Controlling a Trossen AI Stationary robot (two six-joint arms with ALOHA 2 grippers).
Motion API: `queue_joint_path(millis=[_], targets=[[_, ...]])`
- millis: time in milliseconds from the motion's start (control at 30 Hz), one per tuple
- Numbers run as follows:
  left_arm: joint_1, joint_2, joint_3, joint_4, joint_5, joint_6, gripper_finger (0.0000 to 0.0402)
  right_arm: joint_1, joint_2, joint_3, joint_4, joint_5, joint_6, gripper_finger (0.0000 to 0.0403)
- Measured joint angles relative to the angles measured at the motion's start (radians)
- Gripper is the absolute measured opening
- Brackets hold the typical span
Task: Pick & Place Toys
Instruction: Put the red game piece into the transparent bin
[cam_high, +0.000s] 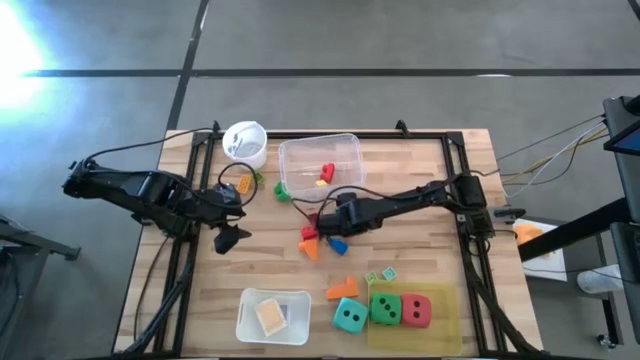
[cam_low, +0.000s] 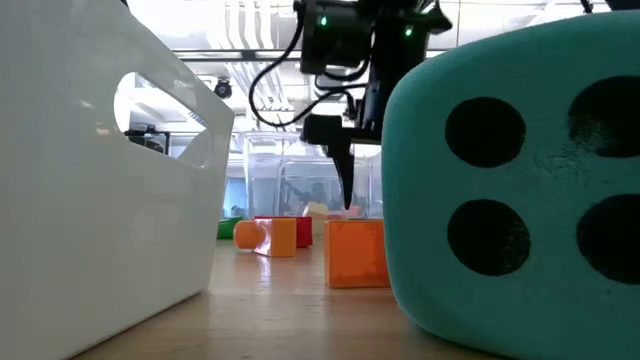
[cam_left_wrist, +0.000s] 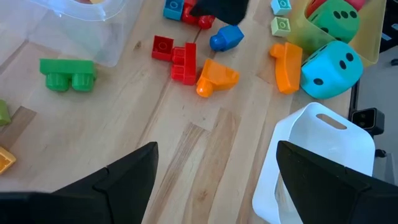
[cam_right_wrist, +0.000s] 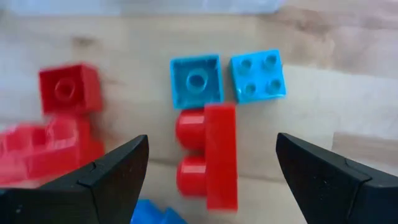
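Observation:
My right gripper (cam_high: 318, 216) is open and points down over a pile of small blocks (cam_high: 312, 238) in the middle of the table. In the right wrist view its fingers stand on either side of a red two-stud block (cam_right_wrist: 208, 155) without touching it. Two blue blocks (cam_right_wrist: 196, 81) and other red blocks (cam_right_wrist: 68, 88) lie beside it. My left gripper (cam_high: 232, 238) is open and empty, left of the pile. Teal (cam_high: 348, 316), green (cam_high: 385, 309) and red (cam_high: 416, 310) dice sit near the front edge. A green block (cam_left_wrist: 67, 73) lies by the tub.
A clear tub (cam_high: 345, 150) with a red and a yellow block inside stands at the back centre, with a white cup (cam_high: 245, 143) to its left. A white tray (cam_high: 250, 318) holding a yellowish piece sits at the front. Orange blocks (cam_high: 342, 288) lie near the dice.

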Motion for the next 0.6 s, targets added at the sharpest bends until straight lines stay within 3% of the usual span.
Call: queue_joint_path(millis=[600], targets=[[0.0,0.0,0.0,-0.001,0.0,0.003,0.033,0.03,0.082,0.008,0.028,0.001,0.0,0.0343]])
